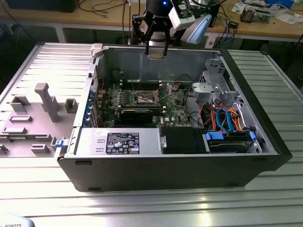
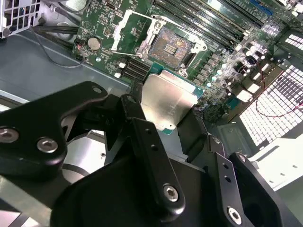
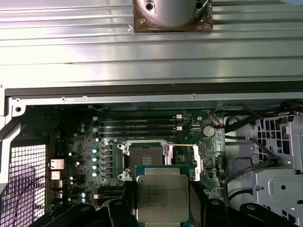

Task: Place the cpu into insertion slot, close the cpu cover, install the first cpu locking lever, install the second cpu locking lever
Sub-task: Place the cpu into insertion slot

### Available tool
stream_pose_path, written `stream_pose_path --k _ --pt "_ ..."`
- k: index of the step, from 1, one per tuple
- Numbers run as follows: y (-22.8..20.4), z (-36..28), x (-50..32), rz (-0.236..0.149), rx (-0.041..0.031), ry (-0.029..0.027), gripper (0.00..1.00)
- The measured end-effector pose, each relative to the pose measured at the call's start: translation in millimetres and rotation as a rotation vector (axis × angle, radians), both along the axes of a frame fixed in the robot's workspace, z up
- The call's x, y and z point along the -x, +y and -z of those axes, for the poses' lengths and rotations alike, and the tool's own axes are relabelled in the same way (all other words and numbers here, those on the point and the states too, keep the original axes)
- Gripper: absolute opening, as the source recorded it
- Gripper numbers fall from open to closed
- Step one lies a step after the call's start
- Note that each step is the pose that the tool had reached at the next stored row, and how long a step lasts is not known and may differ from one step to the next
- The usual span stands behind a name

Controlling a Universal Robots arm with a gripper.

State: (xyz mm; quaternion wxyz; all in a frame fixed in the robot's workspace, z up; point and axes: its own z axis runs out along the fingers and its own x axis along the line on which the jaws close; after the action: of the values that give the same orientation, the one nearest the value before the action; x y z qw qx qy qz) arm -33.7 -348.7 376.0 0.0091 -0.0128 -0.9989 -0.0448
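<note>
Cpu [image 3: 162,198] was clamped flat between the fingers [image 2: 151,146], high over the case [image 1: 142,172] at the exterior view's upper centre, probably to stay square with the bare slot [image 3: 146,158].

The gripper [image 2: 166,117] is made of matte black angular bars [image 2: 151,161], pinned with silver screws [image 2: 47,145]. In the exterior view a blue light [image 1: 163,3] is seen on the black wrist [image 1: 154,21], and a white box [image 1: 181,18] is mounted beside it.
</note>
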Motion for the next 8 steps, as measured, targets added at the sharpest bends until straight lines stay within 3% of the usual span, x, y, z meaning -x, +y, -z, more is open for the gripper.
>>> stream_pose_path --k 4,5,6,8 --pt "0.0 0.1 -0.1 0.011 0.0000 -0.0001 0.54" --pt "0.0 0.1 -0.1 0.024 0.0000 0.0000 0.54" --pt "0.0 0.1 0.0 0.059 0.0000 0.0000 0.54" --pt "0.0 0.2 0.0 0.072 0.0000 0.0000 0.54"
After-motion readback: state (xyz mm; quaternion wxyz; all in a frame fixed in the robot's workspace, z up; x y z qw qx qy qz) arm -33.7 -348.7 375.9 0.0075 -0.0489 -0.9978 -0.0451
